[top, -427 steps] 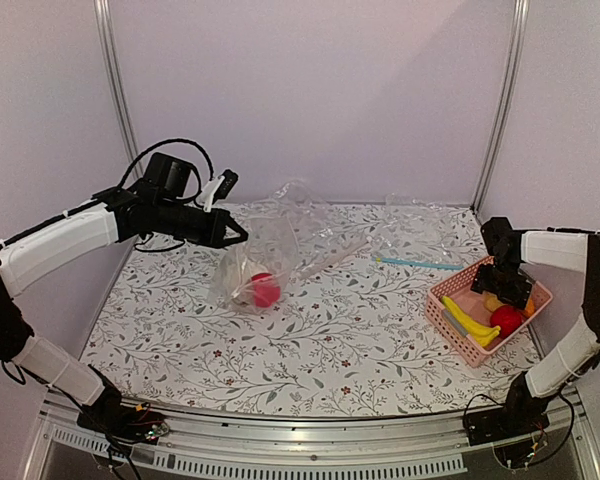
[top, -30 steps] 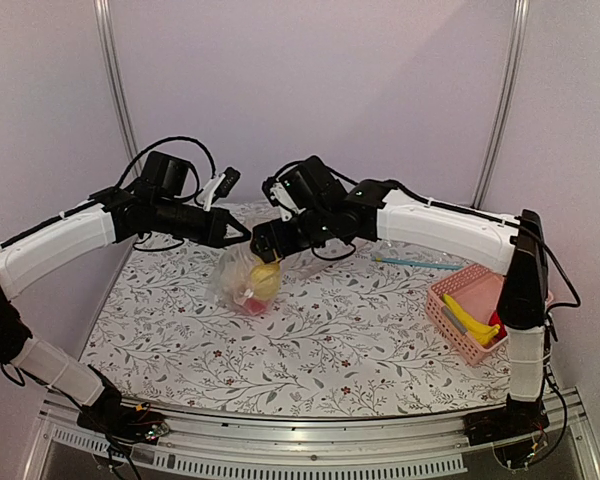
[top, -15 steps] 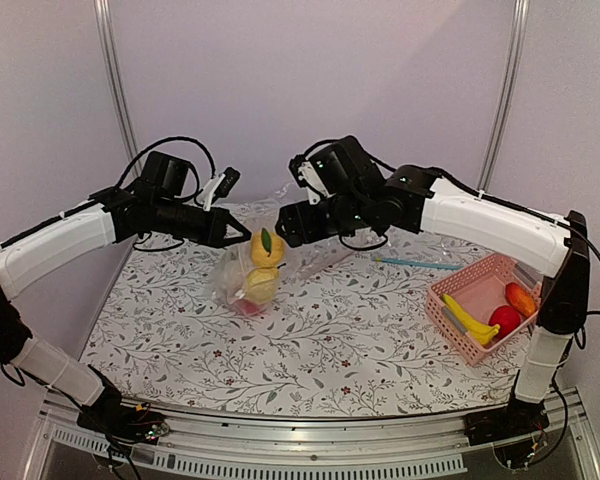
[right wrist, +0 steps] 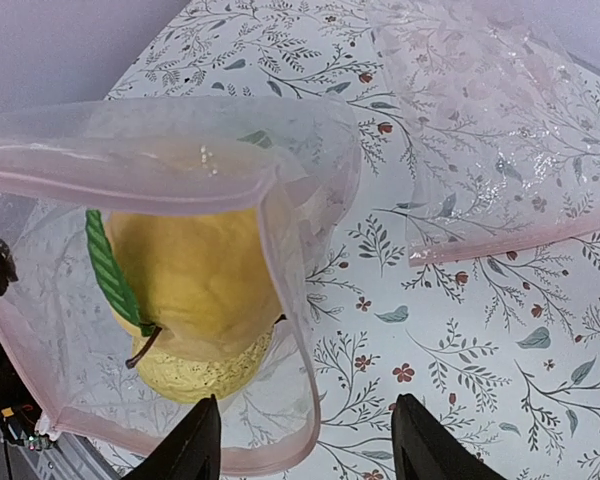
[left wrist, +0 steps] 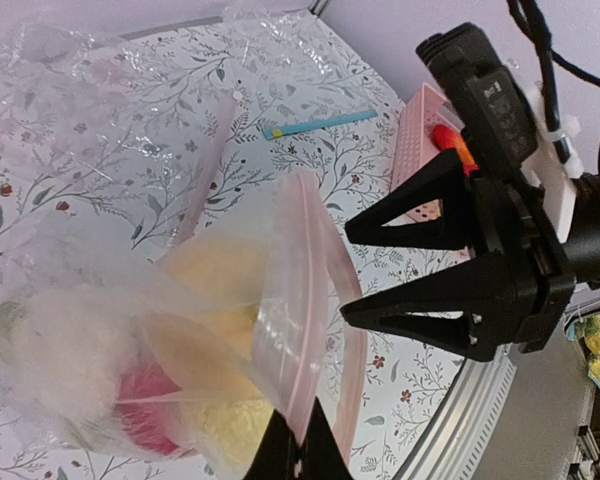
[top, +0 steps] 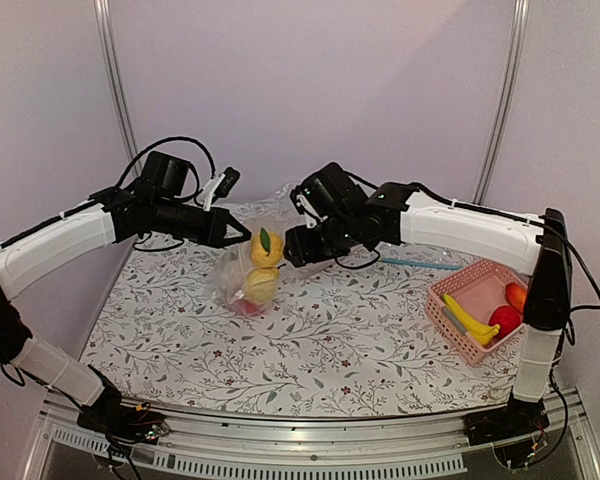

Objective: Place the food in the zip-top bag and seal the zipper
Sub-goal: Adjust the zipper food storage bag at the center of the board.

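My left gripper (top: pixel 243 234) is pinched tight on the rim of the bag (top: pixel 236 282). It holds the crinkly clear film up off the floral table (top: pixel 330 340), at about 10 o'clock from the table's middle. The mouth gapes, and the zipper (right wrist: pixel 130 172), a thin pale strip along the rim, is unsealed. Inside I see a smooth yellow fruit (right wrist: pixel 195 270) with a green leaf resting on a pebbly lemon (right wrist: pixel 195 372). A red round piece (top: pixel 242 304) lies under them, beside a white lump (left wrist: pixel 50 340) too blurred to name. My right gripper (top: pixel 292 245) hangs at the bag's 3 o'clock, fingers spread wide, holding nothing. At 4 o'clock the pink slatted basket (top: pixel 450 318) holds a curved banana (top: pixel 468 320) and a red ball (top: pixel 506 320).
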